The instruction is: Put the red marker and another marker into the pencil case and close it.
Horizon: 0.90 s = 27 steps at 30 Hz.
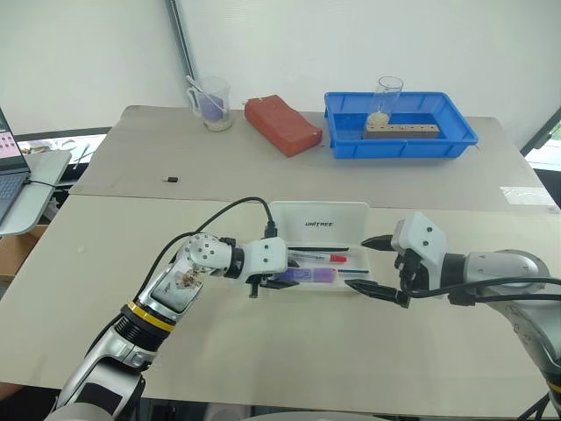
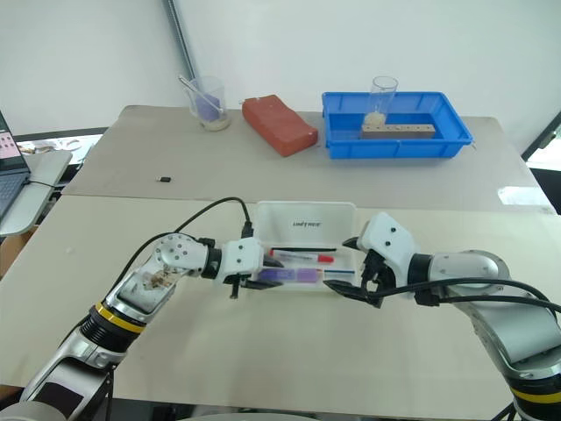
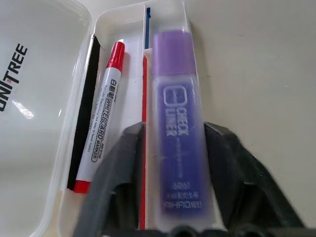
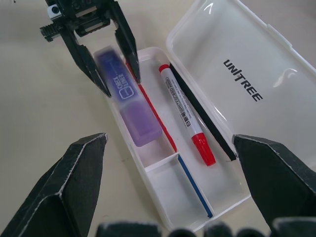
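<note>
Pale beige table (image 1: 289, 360) against a white wall, laptop off its left edge; behind the case (image 1: 320, 250) by the far edge, a beaker (image 1: 210, 103), a red brick (image 1: 282, 124) and a blue tray (image 1: 399, 140) holding a glass. Lies open mid-table, lid (image 1: 319, 224) tipped up on the far side, "UNITREE" on it. Red marker (image 4: 186, 120) inside the case, long axis along the case's length, red cap toward the right gripper (image 1: 379, 267). Purple highlighter (image 3: 178, 133) parallel beside it in the near compartment, lilac cap pointing the same way, tail end between the left gripper (image 4: 106, 64) fingers; jaws parted about the barrel, contact not clear. Right gripper just off the case's right end, jaws spread wide, holding nothing. Clearest in the wrist views: a black strip beside the red marker on the lid side, a thin red pen and a blue pen along the divider, and the print "WHITEBOARD MARKER" on the barrel.
</note>
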{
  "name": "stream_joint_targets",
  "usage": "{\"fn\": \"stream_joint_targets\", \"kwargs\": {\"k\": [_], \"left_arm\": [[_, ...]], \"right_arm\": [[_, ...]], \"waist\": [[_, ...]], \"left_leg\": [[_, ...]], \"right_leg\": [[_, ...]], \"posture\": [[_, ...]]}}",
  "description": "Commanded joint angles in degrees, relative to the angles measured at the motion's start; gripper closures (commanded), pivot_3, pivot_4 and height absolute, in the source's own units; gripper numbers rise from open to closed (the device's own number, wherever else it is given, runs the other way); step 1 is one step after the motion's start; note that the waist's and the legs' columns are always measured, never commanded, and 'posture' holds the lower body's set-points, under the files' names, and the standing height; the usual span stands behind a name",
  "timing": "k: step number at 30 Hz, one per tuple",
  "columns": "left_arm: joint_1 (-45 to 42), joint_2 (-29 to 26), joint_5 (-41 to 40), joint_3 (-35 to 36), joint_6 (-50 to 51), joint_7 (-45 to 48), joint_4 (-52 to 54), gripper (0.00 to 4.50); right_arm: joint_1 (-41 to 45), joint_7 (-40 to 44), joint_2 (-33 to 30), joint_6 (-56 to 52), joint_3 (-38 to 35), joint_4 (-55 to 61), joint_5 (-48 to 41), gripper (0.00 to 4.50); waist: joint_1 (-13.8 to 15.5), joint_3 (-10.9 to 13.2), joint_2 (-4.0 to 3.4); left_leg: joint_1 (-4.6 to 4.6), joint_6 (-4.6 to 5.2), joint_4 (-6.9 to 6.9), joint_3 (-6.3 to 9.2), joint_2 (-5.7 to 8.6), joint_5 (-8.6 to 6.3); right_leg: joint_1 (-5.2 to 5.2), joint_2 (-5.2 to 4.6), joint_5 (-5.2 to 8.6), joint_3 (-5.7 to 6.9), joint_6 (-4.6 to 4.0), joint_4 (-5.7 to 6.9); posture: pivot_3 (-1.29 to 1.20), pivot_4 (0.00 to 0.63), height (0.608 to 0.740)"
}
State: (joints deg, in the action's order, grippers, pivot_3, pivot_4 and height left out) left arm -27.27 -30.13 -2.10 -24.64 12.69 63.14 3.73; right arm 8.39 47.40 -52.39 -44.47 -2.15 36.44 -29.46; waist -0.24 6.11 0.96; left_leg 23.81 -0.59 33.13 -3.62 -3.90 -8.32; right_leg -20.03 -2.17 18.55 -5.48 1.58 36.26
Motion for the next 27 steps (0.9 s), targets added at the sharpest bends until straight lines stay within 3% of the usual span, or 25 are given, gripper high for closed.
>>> {"fn": "stream_joint_targets", "kwargs": {"k": [1,2,3,14,27], "left_arm": [[-0.7,0.3,-0.8,0.9,0.5,0.0,2.3,0.76],[-0.9,0.1,-1.2,1.3,1.1,0.2,3.2,0.18],[-0.9,-0.1,-1.6,1.7,1.8,0.4,4.2,0.04],[-0.7,-1.4,-13.9,8.6,3.3,3.5,18.3,0.04],[0.7,-2.4,-15.8,8.3,-0.9,4.5,19.6,0.04]], "right_arm": [[0.3,-0.1,-0.9,0.0,-2.2,0.8,-0.2,0.0],[-0.1,-0.1,-1.0,0.5,-2.4,0.1,0.1,0.0],[-0.4,-0.3,-1.0,0.9,-2.8,-0.7,0.6,0.0],[-7.6,5.3,-8.0,8.2,-7.9,-16.6,7.3,0.0],[-4.9,6.0,-8.9,4.4,-1.5,-24.7,12.4,0.0]], "waist": [[0.0,0.0,0.0],[0.0,0.0,-0.01],[0.0,0.0,0.0],[0.2,0.0,0.0],[0.3,0.0,-0.07]], "left_leg": [[0.0,0.0,0.0,0.0,0.0,0.0],[0.0,0.0,0.0,0.0,0.0,0.0],[0.0,0.0,0.0,0.0,0.0,0.0],[0.0,0.03,0.14,-0.01,0.0,-0.02],[-0.02,0.07,0.23,0.0,0.01,-0.04]], "right_leg": [[0.0,0.0,0.0,0.0,0.0,0.0],[0.0,0.0,0.0,0.0,0.0,0.0],[0.0,0.0,0.0,0.0,0.0,0.0],[0.08,-0.01,0.0,0.01,0.02,-0.01],[0.13,-0.01,0.01,0.0,0.05,-0.01]], "posture": [[0.0,0.15,0.74],[0.0,0.15,0.74],[0.0,0.15,0.74],[0.0,0.15,0.74],[0.0,0.15,0.74]]}}
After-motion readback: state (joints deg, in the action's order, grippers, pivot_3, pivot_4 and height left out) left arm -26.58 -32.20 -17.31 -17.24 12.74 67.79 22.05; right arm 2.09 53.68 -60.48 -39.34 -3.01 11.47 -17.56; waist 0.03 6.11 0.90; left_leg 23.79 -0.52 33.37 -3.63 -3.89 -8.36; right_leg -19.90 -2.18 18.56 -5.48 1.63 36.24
